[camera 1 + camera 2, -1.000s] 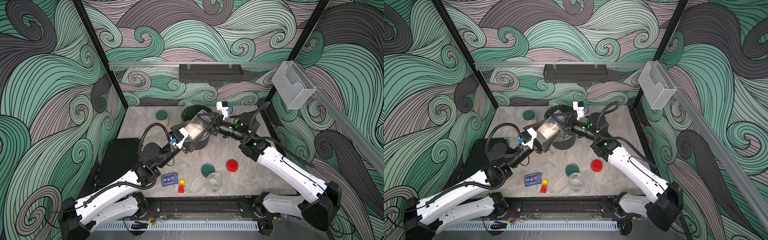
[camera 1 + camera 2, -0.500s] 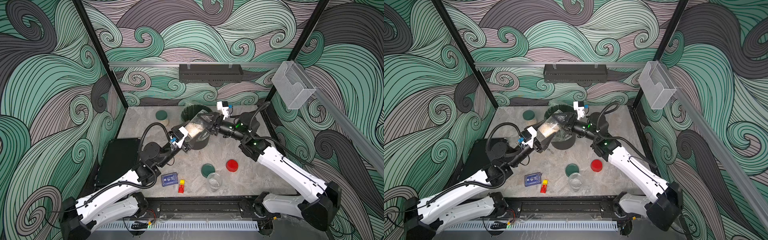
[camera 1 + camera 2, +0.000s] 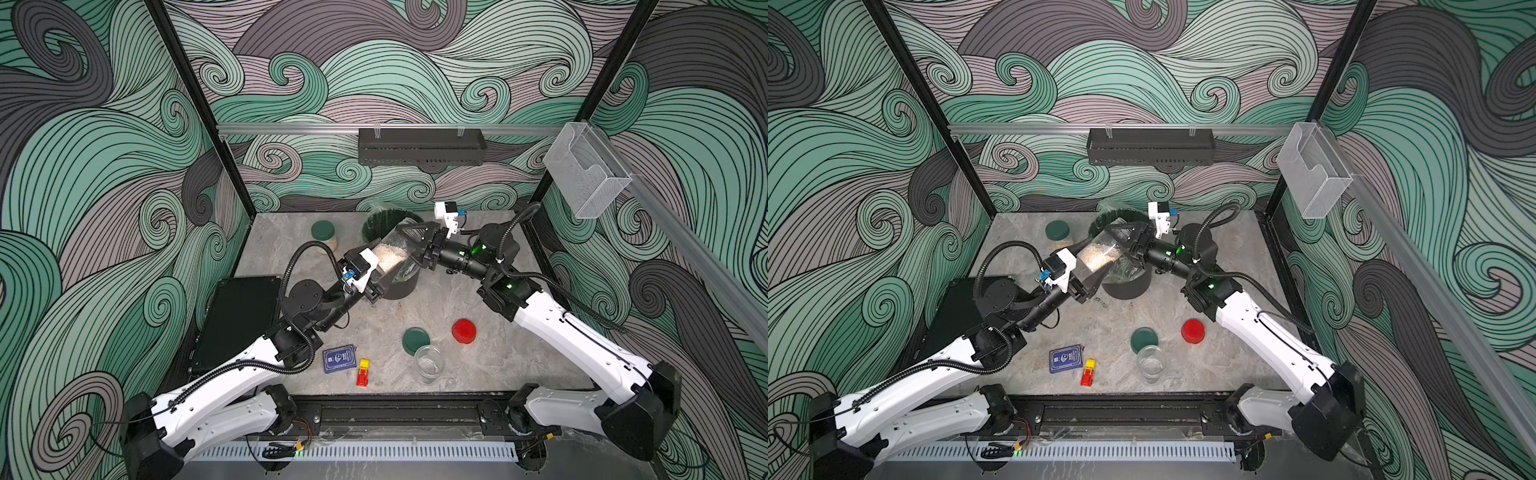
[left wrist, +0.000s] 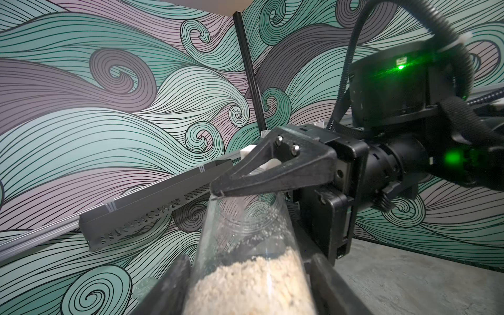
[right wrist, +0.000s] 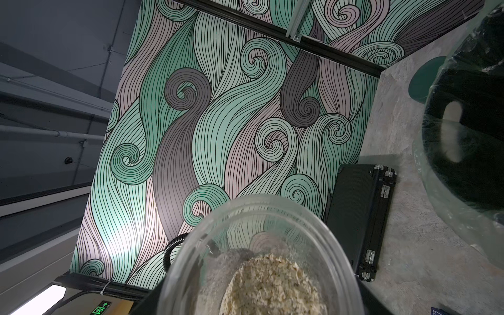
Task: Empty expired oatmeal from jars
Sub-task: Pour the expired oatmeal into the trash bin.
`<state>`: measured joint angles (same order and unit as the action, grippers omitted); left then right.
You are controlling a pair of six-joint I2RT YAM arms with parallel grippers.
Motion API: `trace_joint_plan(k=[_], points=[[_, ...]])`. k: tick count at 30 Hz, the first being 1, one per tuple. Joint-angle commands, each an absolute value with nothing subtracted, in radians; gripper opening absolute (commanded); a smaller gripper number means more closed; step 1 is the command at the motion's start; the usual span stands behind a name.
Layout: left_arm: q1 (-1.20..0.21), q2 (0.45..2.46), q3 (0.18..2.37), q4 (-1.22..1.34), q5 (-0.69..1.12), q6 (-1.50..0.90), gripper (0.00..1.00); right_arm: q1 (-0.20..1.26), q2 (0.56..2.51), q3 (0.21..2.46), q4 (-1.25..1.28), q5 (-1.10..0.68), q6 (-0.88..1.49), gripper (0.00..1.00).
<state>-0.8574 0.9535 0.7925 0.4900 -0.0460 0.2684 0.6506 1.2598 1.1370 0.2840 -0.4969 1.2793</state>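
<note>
Pouring cleanly, we should trust the left gripper (image 3: 380, 270) clamped on the jar (image 3: 395, 253) above the bin (image 3: 399, 289), clear the right gripper (image 3: 410, 247) at its rim, whose grip we cannot tell, then tip out the oatmeal (image 4: 253, 281) pooled inside.

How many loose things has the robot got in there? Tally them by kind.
Jars: 3 (held jar, empty jar, capped jar)
Loose lids: 2 (green lid, red lid)
Bin: 1
Card box: 1
Toy car: 1
Black case: 1
Total: 9
</note>
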Motion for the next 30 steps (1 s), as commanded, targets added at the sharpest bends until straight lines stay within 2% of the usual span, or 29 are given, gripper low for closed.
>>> trace_joint_plan(k=[1,14,30], points=[[-0.855,0.986,0.855,0.439,-0.077,0.228,0.00,0.642,1.267,1.156,0.370,-0.499,1.284,0.74],[-0.818,1.050,0.915,0.375,-0.069,0.177,0.00,0.582,1.263,1.077,0.414,-0.535,1.319,0.99],[-0.798,1.103,0.961,0.315,-0.102,0.120,0.00,0.561,1.247,0.994,0.362,-0.548,1.296,0.99]])
